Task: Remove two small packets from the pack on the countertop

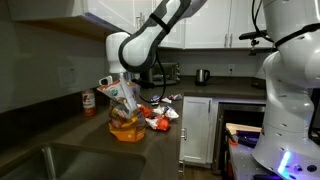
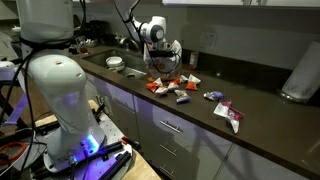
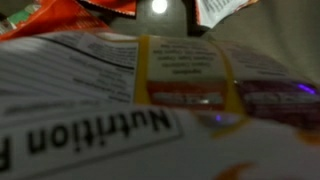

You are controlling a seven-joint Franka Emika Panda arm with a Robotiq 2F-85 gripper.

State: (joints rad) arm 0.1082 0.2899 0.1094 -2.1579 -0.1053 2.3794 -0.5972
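The pack [image 1: 126, 118] stands on the dark countertop [image 1: 100, 140], orange-yellow at its base and white above; it also shows in the other exterior view [image 2: 164, 62]. My gripper [image 1: 121, 90] is down at the pack's top, also seen from across the counter [image 2: 157, 46]. Its fingers are hidden, so I cannot tell whether they hold anything. The wrist view is filled by the pack's nutrition label [image 3: 90, 135], very close. Several small packets lie on the counter beside the pack, red-orange [image 1: 157, 120] [image 2: 160, 86] and whitish [image 2: 186, 96].
A small pale-topped bottle [image 1: 88, 103] stands behind the pack. The steel sink [image 1: 55, 160] is set in the counter. More packets [image 2: 230, 115] lie further along. A toaster oven [image 1: 165, 72], a kettle [image 1: 202, 75] and a paper roll [image 2: 300, 70] stand nearby.
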